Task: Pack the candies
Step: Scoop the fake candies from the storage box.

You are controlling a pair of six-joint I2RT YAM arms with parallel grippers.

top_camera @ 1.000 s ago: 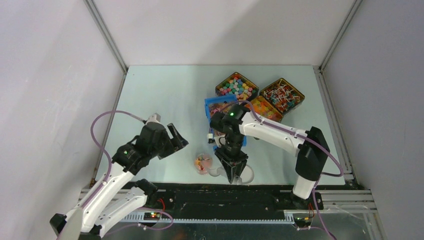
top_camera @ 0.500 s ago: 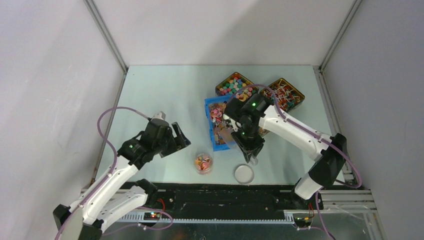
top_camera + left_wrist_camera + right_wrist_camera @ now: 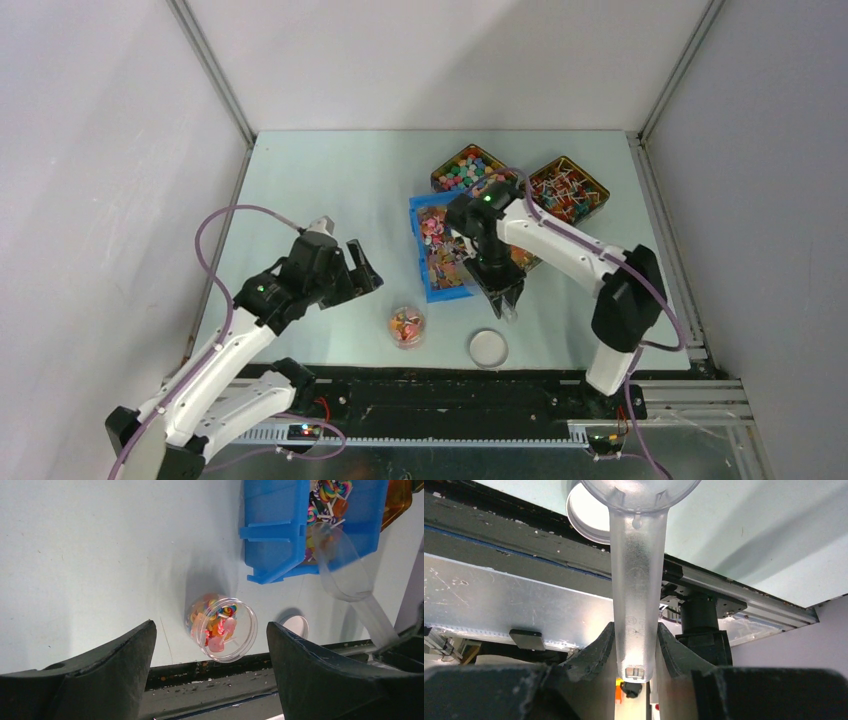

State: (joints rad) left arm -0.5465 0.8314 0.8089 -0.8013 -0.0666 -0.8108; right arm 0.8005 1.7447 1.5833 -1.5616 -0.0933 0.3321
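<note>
The candies [image 3: 437, 243] are small pink, orange and red sweets heaped in a blue bin [image 3: 417, 215]; they also show in the left wrist view [image 3: 327, 495]. More of them fill a small clear jar [image 3: 406, 325], which is open and stands near the front edge. The jar also shows in the left wrist view [image 3: 222, 630]. My left gripper [image 3: 357, 270] is open and empty, above and just left of the jar [image 3: 210, 630]. My right gripper [image 3: 503, 300] is shut on the handle of a clear scoop [image 3: 636, 595]. The scoop's bowl [image 3: 345, 575] is at the bin's near right corner.
The jar's white lid [image 3: 488, 347] lies flat near the front edge, right of the jar. Behind the bin stand a tray of many-coloured sweets [image 3: 470, 170], a tray of stick lollipops [image 3: 570, 188] and an orange tray [image 3: 527, 258] partly hidden by my right arm.
My right gripper has carried the scoop from beside the jar and lid to the right and away, up to the blue bin. My left gripper has barely moved.
</note>
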